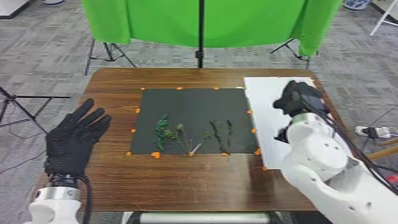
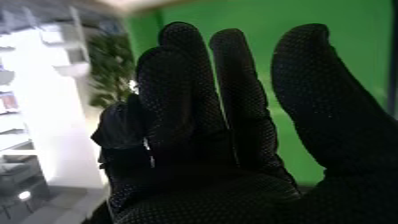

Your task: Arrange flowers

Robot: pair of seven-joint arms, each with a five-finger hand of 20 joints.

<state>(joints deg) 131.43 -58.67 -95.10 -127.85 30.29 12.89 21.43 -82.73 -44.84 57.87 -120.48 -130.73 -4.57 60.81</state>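
Observation:
In the head view, my left hand (image 1: 73, 140) is open at the table's left edge, fingers straight, left of the dark mat (image 1: 195, 107). My right hand (image 1: 300, 97) is over the upper part of the white sheet (image 1: 266, 100), right of the mat. In the right wrist view, the right hand (image 2: 204, 145) has its fingers and thumb part open, with nothing between them. Several green stems lie apart on the mat's lower half: a leafy stem (image 1: 161, 131), a branching stem (image 1: 182, 137) and thin dark stems (image 1: 228, 135) farther right.
Orange pieces (image 1: 155, 155) dot the borders of the mat and sheet on the brown table (image 1: 178, 185). A green cloth (image 1: 151, 22) and a black stand (image 1: 201, 55) are behind the far table edge. Another tripod (image 1: 18, 100) stands off the left side.

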